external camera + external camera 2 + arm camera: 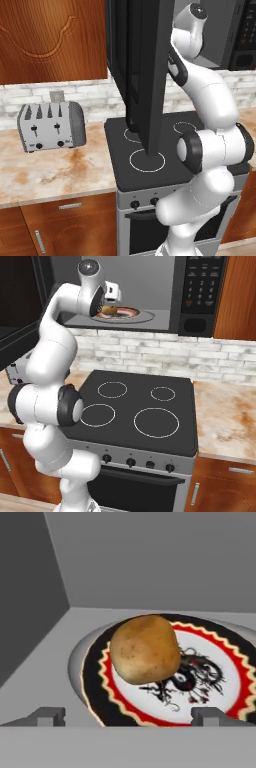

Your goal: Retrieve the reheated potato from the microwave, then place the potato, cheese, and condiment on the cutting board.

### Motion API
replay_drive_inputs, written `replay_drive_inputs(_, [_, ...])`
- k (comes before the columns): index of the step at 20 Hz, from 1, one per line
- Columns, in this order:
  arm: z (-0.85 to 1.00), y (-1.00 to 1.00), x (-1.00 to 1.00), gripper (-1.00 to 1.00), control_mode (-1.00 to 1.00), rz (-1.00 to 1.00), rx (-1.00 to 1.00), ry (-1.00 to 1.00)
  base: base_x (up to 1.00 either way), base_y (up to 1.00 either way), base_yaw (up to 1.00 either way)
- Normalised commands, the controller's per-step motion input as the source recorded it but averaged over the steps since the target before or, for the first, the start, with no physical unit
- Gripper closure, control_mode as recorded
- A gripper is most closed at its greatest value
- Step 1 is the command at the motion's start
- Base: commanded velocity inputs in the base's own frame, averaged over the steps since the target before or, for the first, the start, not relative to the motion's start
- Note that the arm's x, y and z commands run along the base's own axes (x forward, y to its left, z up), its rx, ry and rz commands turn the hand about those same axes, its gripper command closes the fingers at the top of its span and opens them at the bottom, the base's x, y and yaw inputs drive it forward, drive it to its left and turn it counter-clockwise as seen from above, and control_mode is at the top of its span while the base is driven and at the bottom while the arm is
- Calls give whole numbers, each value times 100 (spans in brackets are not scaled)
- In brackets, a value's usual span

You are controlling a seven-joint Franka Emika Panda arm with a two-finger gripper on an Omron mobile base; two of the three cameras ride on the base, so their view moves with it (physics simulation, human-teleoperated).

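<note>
The potato (145, 649) sat on its plate (220, 677) inside the microwave (200, 293), my claw (129, 714) spread wide before it.

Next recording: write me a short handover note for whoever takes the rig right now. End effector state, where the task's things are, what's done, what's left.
End effector: open, holding nothing, reaching into the microwave, fingertips short of the potato.
Potato: on the patterned plate inside the microwave's grey cavity.
Microwave door: swung open over the stove.
Cheese, condiment, cutting board: I can't place them from these pictures.
Done: door open, arm lined up.
Left: grasp the potato, take it out, then put potato, cheese and condiment on the board.
</note>
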Motion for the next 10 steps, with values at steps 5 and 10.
replay_drive_inputs(5, [0, 0, 31, -100, -100, -10, -9, 0, 0, 0, 0])
replay_drive_inputs(10, [0, 0, 25, -100, -100, -9, -3, 0, 0, 0, 0])
